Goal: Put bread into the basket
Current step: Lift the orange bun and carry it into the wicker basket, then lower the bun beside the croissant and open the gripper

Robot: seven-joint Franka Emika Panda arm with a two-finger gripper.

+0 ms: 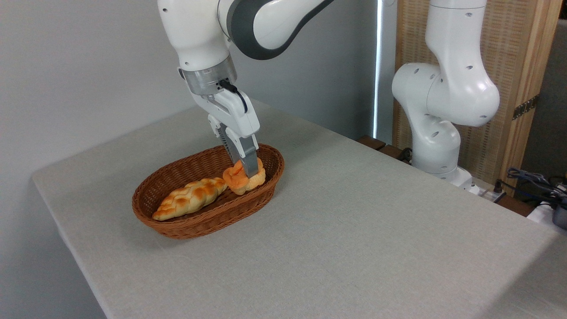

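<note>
From my station I see the claw [245, 170] clamped on the bread [244, 178], its fingers [250, 163] pressed into the bun's top so that the soft crown bulges around them. The bread is inside the basket [190, 223], at the right-hand end, low within the rim; I cannot tell whether its underside already rests on the wicker floor or hangs just above it. It sits just beside the tip of the braided loaf [190, 198], which lies along the left and middle of the basket, and the two may be touching.

I judge the task nearly finished. The carry is done and the bun is over, or in, the right place. What is left, as I read it, is to let go and lift the arm clear without dragging the bun back out; until the fingers part I would not call it placed.

My count: one bun, one braided loaf, one basket, all together on the worktop [354, 230]. One arm with one claw does the work. Behind the worktop's far edge on the right stand the arm's base [443, 115] and some cables [531, 181].
</note>
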